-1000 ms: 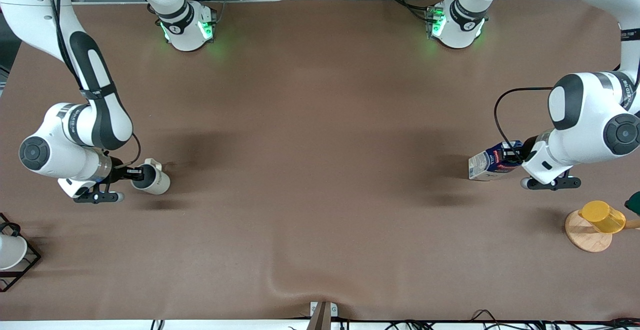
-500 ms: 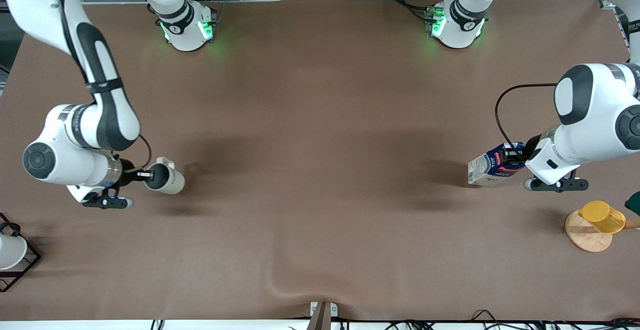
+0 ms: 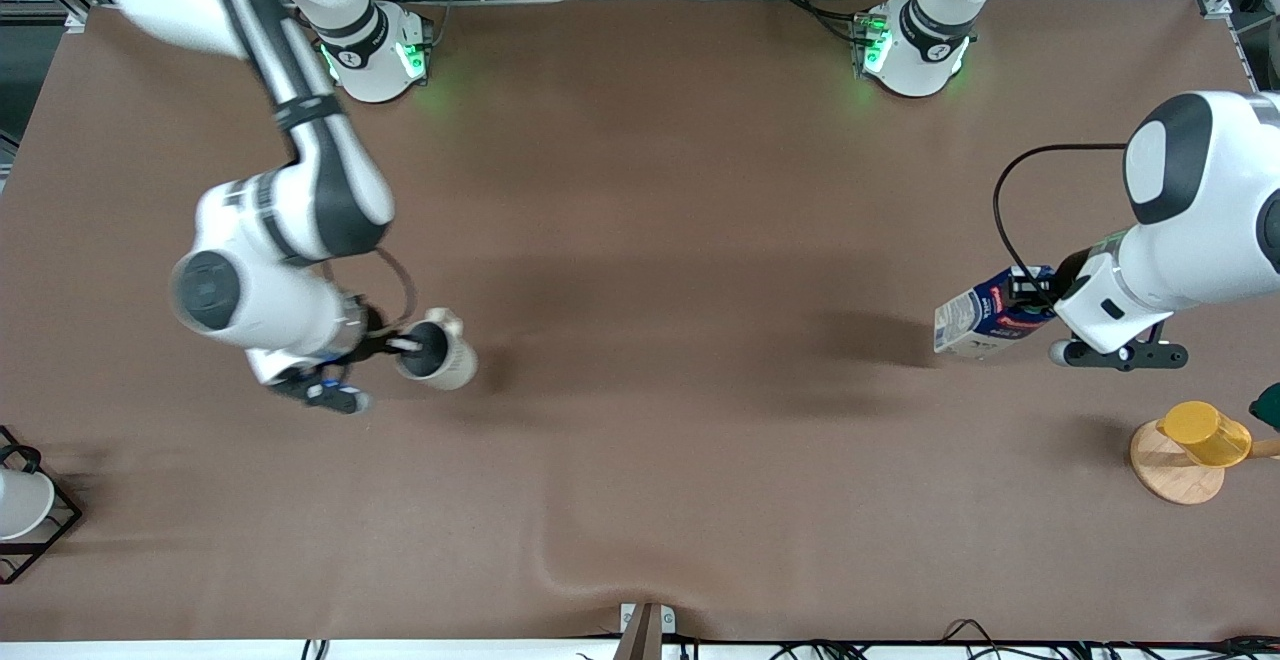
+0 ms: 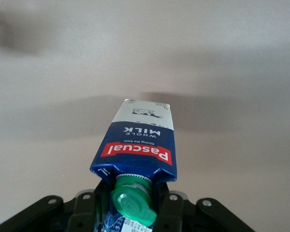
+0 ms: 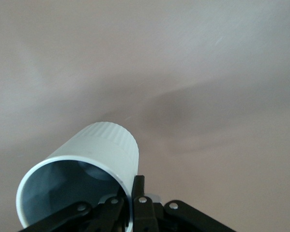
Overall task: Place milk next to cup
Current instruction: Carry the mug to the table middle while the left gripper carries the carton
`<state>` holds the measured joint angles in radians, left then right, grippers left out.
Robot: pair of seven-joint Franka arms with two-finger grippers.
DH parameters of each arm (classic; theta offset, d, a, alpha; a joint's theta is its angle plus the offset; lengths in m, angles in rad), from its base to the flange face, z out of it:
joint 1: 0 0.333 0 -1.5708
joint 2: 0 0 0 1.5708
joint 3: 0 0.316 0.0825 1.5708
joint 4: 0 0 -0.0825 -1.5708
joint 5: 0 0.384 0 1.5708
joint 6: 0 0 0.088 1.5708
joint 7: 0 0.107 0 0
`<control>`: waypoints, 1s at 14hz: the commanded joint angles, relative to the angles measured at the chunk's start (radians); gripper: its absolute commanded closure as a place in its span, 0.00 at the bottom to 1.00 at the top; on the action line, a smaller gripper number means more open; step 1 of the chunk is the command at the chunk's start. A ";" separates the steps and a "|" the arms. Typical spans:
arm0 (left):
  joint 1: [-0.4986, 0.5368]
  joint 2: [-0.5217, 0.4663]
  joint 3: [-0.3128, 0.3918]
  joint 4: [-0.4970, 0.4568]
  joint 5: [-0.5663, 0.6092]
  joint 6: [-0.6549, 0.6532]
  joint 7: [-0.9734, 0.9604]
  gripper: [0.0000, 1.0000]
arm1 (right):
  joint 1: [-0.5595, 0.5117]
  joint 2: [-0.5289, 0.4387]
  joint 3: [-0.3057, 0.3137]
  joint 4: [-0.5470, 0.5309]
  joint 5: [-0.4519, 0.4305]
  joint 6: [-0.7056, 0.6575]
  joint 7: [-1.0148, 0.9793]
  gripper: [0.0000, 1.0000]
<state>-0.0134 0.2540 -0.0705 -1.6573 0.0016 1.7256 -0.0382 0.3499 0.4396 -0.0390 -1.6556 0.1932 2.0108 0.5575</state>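
My left gripper (image 3: 1030, 298) is shut on the top of the milk (image 3: 985, 324), a dark blue carton with white panels, and holds it tilted above the table at the left arm's end. In the left wrist view the milk (image 4: 139, 147) shows its red band and green cap between my fingers (image 4: 170, 209). My right gripper (image 3: 405, 346) is shut on the rim of the off-white cup (image 3: 440, 362), held tilted over the table toward the right arm's end. In the right wrist view the cup (image 5: 86, 164) has one finger inside and one finger (image 5: 139, 191) outside its wall.
A yellow plastic cup (image 3: 1205, 433) on a round wooden base (image 3: 1172, 468) stands at the left arm's end, nearer the front camera than the milk. A white cup in a black wire frame (image 3: 22, 505) sits at the right arm's end by the table's edge.
My right gripper has carried the cup toward the table's middle. My left gripper has lifted the milk slightly and barely shifted.
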 commanded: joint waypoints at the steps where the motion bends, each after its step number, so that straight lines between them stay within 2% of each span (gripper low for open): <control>1: 0.001 -0.019 -0.037 0.011 -0.015 -0.044 -0.015 0.75 | 0.139 0.028 -0.015 0.055 0.014 0.003 0.235 1.00; 4: 0.000 -0.018 -0.057 0.013 -0.017 -0.055 -0.051 0.75 | 0.236 0.099 -0.015 0.134 0.009 0.009 0.418 1.00; 8: -0.003 -0.001 -0.116 0.011 -0.018 -0.055 -0.115 0.75 | 0.342 0.231 -0.015 0.270 0.006 0.051 0.582 1.00; 11: -0.008 0.007 -0.164 0.011 -0.018 -0.055 -0.138 0.75 | 0.383 0.286 -0.015 0.270 0.006 0.159 0.640 1.00; 14: -0.008 0.018 -0.189 0.011 -0.022 -0.055 -0.166 0.75 | 0.399 0.317 -0.015 0.272 0.008 0.192 0.657 1.00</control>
<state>-0.0267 0.2679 -0.2461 -1.6531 0.0002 1.6849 -0.1863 0.7348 0.7237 -0.0392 -1.4258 0.1939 2.2026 1.1887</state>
